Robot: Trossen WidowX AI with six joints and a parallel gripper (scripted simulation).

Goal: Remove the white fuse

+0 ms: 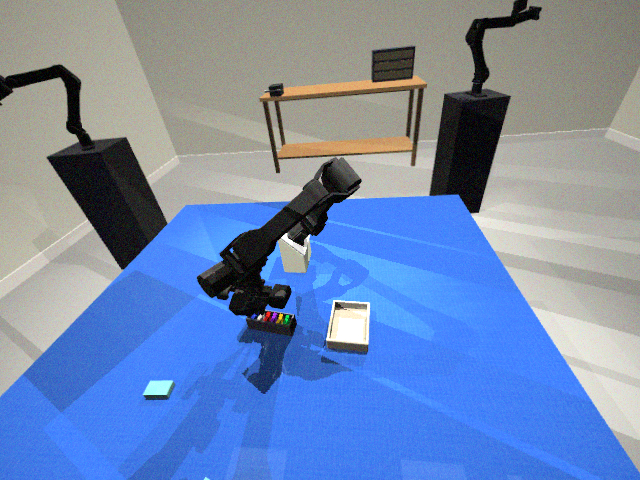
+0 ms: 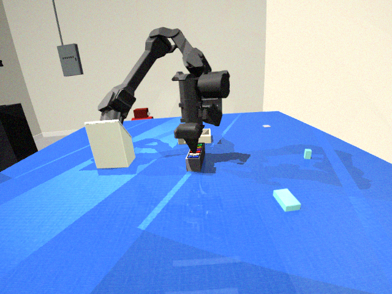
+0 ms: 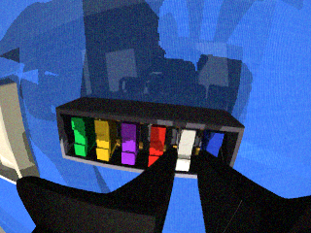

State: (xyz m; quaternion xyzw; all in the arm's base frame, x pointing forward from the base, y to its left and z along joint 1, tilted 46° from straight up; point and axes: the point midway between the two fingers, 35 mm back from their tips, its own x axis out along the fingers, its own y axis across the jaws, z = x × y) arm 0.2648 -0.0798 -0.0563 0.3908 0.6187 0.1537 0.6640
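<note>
Over the block (image 3: pixel 151 131) our gripper (image 3: pixel 183 167) hangs narrowed, holding nothing, its tips flanking the one white fuse (image 3: pixel 186 149) among six; one tray (image 1: pixel 348 326) sits beside.

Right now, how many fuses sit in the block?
6, in one row in the wrist view: green, yellow, purple, red, white between the fingertips, blue. None seems hidden.

White fuse (image 3: pixel 186 148) upright in dark fuse block (image 3: pixel 151 112), cream tray (image 1: pixel 349 326) beside
</note>
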